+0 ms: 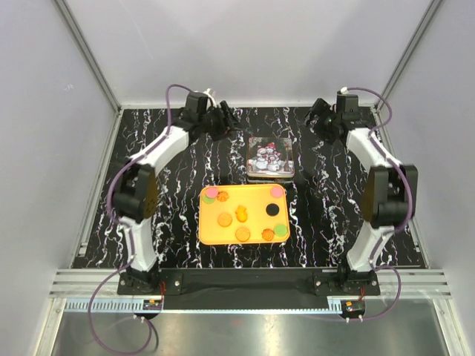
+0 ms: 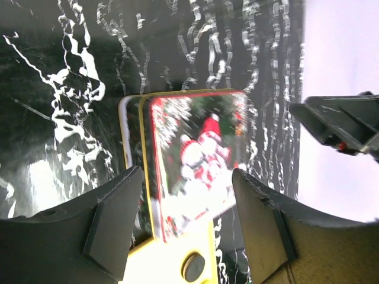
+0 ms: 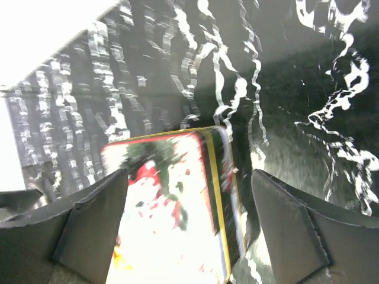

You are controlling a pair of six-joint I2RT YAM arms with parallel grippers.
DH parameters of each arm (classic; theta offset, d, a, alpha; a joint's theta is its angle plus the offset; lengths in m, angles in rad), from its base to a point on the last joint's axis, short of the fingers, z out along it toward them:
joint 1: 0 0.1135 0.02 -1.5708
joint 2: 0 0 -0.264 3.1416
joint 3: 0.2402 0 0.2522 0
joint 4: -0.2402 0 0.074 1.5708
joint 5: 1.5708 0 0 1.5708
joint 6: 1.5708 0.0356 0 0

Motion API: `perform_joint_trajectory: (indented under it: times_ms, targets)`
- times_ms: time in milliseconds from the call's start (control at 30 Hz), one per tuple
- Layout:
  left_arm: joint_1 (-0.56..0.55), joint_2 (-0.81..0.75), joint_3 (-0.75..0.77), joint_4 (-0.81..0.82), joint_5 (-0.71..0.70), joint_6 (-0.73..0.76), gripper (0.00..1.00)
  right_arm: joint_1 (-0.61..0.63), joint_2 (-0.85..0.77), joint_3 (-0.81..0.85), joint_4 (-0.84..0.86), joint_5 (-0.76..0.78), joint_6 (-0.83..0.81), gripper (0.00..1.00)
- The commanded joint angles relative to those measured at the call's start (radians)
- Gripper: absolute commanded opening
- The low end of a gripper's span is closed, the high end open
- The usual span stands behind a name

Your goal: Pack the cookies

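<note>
Several cookies lie on a yellow tray (image 1: 254,200): orange ones (image 1: 242,233), a black one (image 1: 272,210), pink ones (image 1: 211,193) and two green ones (image 1: 280,230). A rectangular tin with a snowman lid (image 1: 270,158) stands shut just behind the tray. My left gripper (image 1: 226,121) is open and empty, raised at the back left of the tin. My right gripper (image 1: 315,119) is open and empty, raised at the back right. The left wrist view shows the tin (image 2: 195,160), the tray's corner (image 2: 172,260) and the black cookie (image 2: 193,267) between my open fingers (image 2: 186,177). The right wrist view shows the tin (image 3: 172,207) below my open gripper (image 3: 189,177).
The table is black marble-patterned (image 1: 178,178), enclosed by white walls on the left, back and right. The right gripper shows at the right edge of the left wrist view (image 2: 343,124). Both arms arch along the table's sides.
</note>
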Motion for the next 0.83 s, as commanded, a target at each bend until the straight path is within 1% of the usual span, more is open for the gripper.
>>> perform_joint_trajectory:
  times_ms: [0, 33, 67, 100, 133, 167, 200, 233, 267, 300, 367, 400, 500, 667, 800]
  targets:
    - [-0.015, -0.214, -0.078, 0.006, -0.066, 0.050, 0.67, 0.006, -0.258, -0.068, 0.006, 0.082, -0.049, 1.00]
    - [-0.022, -0.251, -0.103, -0.009, -0.082, 0.064, 0.67, 0.007, -0.300, -0.090, 0.002, 0.096, -0.054, 1.00]
    - [-0.028, -0.291, -0.165, -0.005, -0.103, 0.071, 0.67, 0.006, -0.341, -0.110, -0.003, 0.105, -0.062, 1.00]
    - [-0.041, -0.365, -0.193, -0.003, -0.112, 0.085, 0.67, 0.006, -0.385, -0.155, -0.001, 0.124, -0.071, 1.00]
    - [-0.049, -0.403, -0.215, -0.031, -0.131, 0.100, 0.67, 0.004, -0.468, -0.175, -0.010, 0.145, -0.071, 1.00]
    - [-0.055, -0.444, -0.265, -0.040, -0.163, 0.126, 0.67, 0.006, -0.510, -0.195, -0.013, 0.162, -0.072, 1.00]
    - [-0.067, -0.531, -0.302, -0.039, -0.172, 0.136, 0.67, 0.006, -0.581, -0.231, -0.020, 0.170, -0.088, 0.99]
    - [-0.074, -0.576, -0.371, -0.033, -0.180, 0.156, 0.68, 0.006, -0.614, -0.243, -0.036, 0.177, -0.086, 1.00]
    - [-0.083, -0.617, -0.397, -0.042, -0.212, 0.168, 0.68, 0.004, -0.645, -0.258, -0.049, 0.194, -0.082, 1.00]
    - [-0.084, -0.692, -0.419, -0.054, -0.221, 0.182, 0.68, 0.006, -0.700, -0.286, -0.056, 0.190, -0.082, 1.00]
    - [-0.088, -0.760, -0.482, -0.089, -0.217, 0.206, 0.68, 0.006, -0.752, -0.320, -0.067, 0.197, -0.089, 1.00]
    - [-0.092, -0.821, -0.499, -0.115, -0.223, 0.220, 0.68, 0.006, -0.795, -0.350, -0.081, 0.213, -0.088, 1.00]
    - [-0.095, -0.932, -0.569, -0.132, -0.232, 0.257, 0.69, 0.006, -0.863, -0.410, -0.087, 0.236, -0.080, 1.00]
    - [-0.094, -0.984, -0.602, -0.180, -0.223, 0.298, 0.70, 0.006, -0.886, -0.440, -0.090, 0.239, -0.082, 1.00]
    - [-0.094, -0.992, -0.615, -0.163, -0.211, 0.302, 0.71, 0.006, -0.895, -0.449, -0.086, 0.242, -0.094, 1.00]
